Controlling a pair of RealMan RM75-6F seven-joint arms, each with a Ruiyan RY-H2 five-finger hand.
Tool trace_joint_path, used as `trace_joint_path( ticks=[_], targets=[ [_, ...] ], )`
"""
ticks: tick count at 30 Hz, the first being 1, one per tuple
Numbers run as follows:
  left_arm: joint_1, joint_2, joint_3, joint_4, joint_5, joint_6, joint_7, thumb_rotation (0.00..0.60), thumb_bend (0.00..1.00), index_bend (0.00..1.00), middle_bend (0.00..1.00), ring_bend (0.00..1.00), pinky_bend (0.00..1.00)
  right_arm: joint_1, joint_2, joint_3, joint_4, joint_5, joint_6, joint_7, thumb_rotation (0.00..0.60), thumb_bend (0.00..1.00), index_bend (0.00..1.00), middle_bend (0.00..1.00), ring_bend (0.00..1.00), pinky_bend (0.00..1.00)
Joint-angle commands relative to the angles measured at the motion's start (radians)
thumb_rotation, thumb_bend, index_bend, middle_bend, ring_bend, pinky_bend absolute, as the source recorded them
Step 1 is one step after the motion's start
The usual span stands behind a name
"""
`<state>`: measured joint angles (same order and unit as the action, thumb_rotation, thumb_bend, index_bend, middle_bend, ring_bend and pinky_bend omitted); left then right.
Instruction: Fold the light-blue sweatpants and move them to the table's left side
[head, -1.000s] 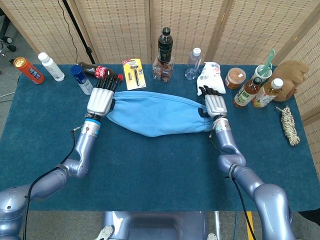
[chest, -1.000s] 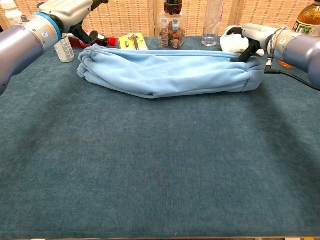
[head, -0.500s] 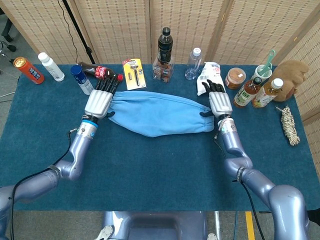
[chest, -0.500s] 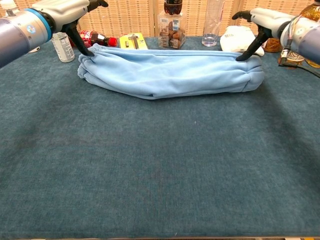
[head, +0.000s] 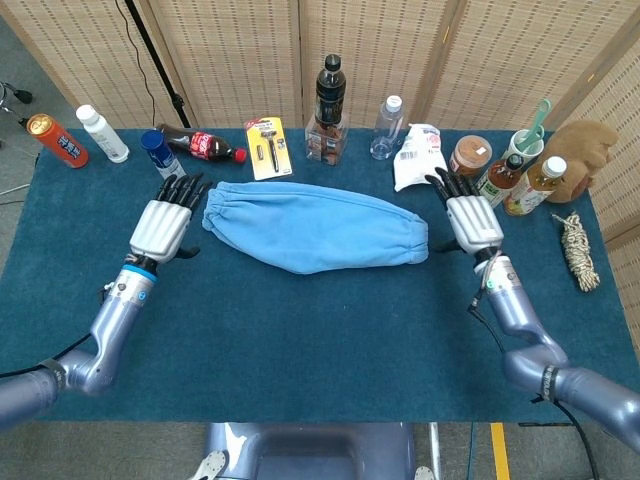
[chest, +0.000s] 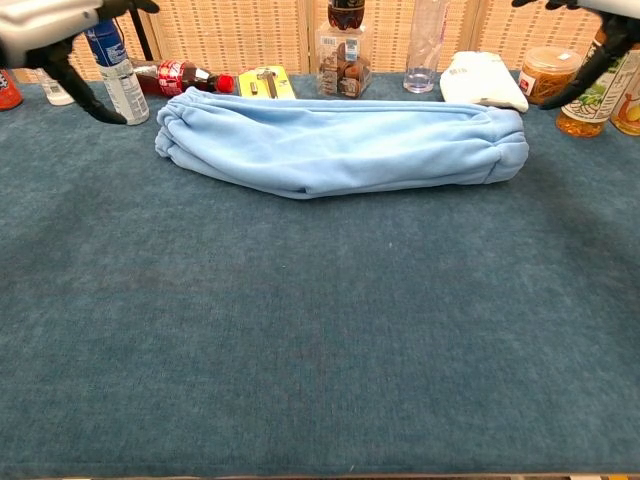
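Observation:
The light-blue sweatpants (head: 315, 226) lie folded lengthwise in a long band across the middle of the table, also seen in the chest view (chest: 340, 142). My left hand (head: 162, 226) hovers just left of the band's left end, fingers spread, holding nothing. Off the right end my right hand (head: 469, 219) is likewise spread and empty. In the chest view only parts of the left hand and the right hand show at the top corners. Neither hand touches the cloth.
Along the far edge stand a white bottle (head: 102, 133), a blue can (head: 163, 158), a lying cola bottle (head: 203, 145), a yellow razor pack (head: 266, 148), a dark bottle (head: 329, 94), a clear bottle (head: 387, 127), a white pouch (head: 418, 155), a jar (head: 469, 156), drink bottles (head: 529, 185) and rope (head: 579, 250).
Both hands have let go of the sweatpants' ends and drawn outward and toward me, the left to the left, the right to the right. The sweatpants lie where they were.

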<state>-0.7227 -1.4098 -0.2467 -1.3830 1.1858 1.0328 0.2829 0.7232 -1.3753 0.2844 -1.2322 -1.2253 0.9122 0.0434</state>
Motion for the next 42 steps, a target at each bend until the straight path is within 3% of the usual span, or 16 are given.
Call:
trace_joint_path(
  ticks=[1,9,18,33,42],
  targets=[
    [0.083,0.101,0.04,-0.134,0.023,0.079,0.002,0.6,0.06,0.0,0.0,0.0,0.0,-0.056,0.066,-0.077,-0.07,-0.112,0.061,0.001,0.6,0.0,0.0,0.0,0.0,0.0],
    [0.211,0.24,0.103,-0.315,0.003,0.182,0.033,0.6,0.06,0.0,0.0,0.0,0.0,-0.098,0.068,-0.169,-0.063,-0.257,0.141,0.03,0.6,0.0,0.0,0.0,0.0,0.0],
    [0.352,0.293,0.153,-0.379,0.039,0.308,-0.078,0.6,0.06,0.0,0.0,0.0,0.0,-0.051,-0.108,-0.184,0.173,-0.341,0.185,0.035,0.6,0.0,0.0,0.0,0.0,0.0],
    [0.389,0.326,0.133,-0.383,0.075,0.323,-0.158,0.6,0.06,0.0,0.0,0.0,0.0,0.032,-0.286,-0.19,0.448,-0.348,0.13,0.106,0.6,0.0,0.01,0.0,0.0,0.02],
    [0.395,0.327,0.121,-0.373,0.071,0.309,-0.174,0.6,0.06,0.0,0.0,0.0,0.0,0.079,-0.381,-0.19,0.615,-0.356,0.131,0.117,0.6,0.0,0.1,0.0,0.0,0.06]
  ],
)
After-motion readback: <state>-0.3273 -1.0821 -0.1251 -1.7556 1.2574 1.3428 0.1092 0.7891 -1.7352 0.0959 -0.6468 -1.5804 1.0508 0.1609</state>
